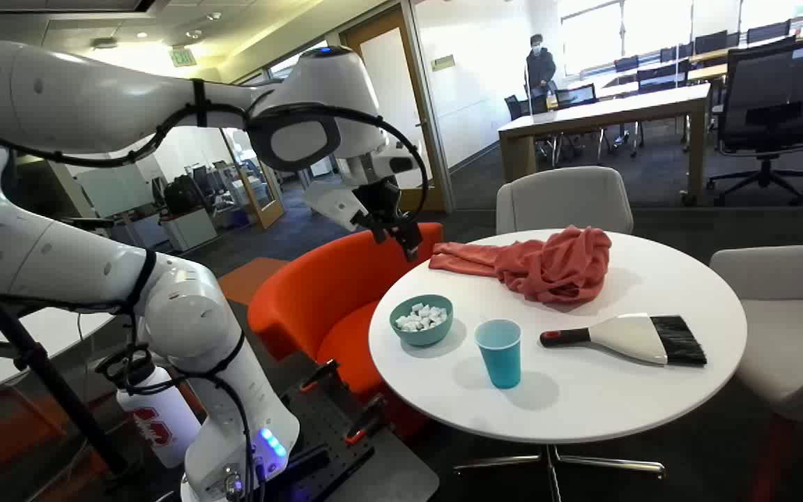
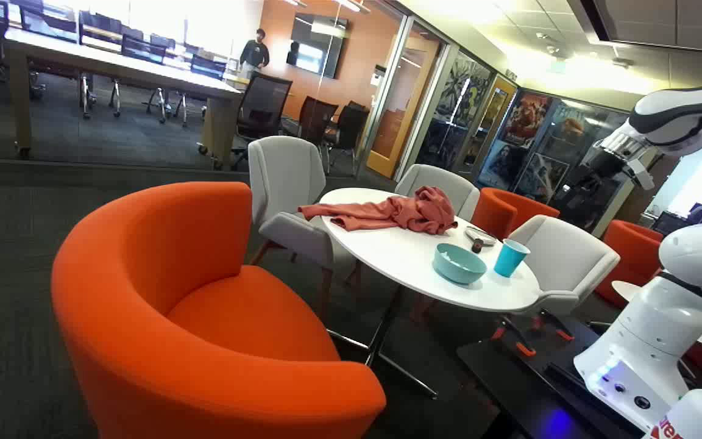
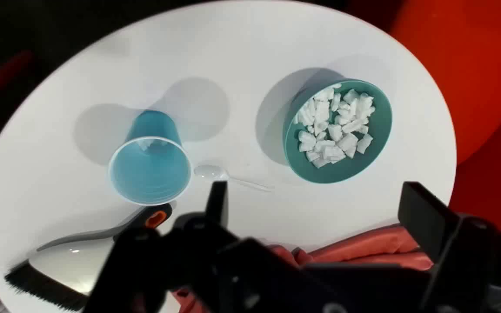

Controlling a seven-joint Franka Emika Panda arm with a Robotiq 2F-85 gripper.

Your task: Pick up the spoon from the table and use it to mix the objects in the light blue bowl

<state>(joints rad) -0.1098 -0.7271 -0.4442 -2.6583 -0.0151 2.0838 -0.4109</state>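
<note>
In the wrist view a clear or whitish plastic spoon (image 3: 224,177) lies on the round white table (image 3: 242,43), between the cup and the light blue bowl (image 3: 328,174). I cannot make the spoon out in the exterior views. The bowl shows in both exterior views (image 1: 424,337) (image 2: 457,268), near the table's edge. It holds a heap of small white pieces (image 3: 335,130), also seen in an exterior view (image 1: 424,318). My gripper (image 3: 315,187) is open and empty, fingers wide apart. In an exterior view the gripper (image 1: 396,242) hangs above the table's edge, higher than the bowl.
A bright blue cup (image 1: 501,359) stands by the spoon's bowl end, with something whitish inside (image 3: 149,142). A white brush with a black handle (image 1: 624,338) lies beyond the cup. A crumpled red cloth (image 1: 558,268) lies on the table. An orange chair (image 1: 346,293) stands against the table.
</note>
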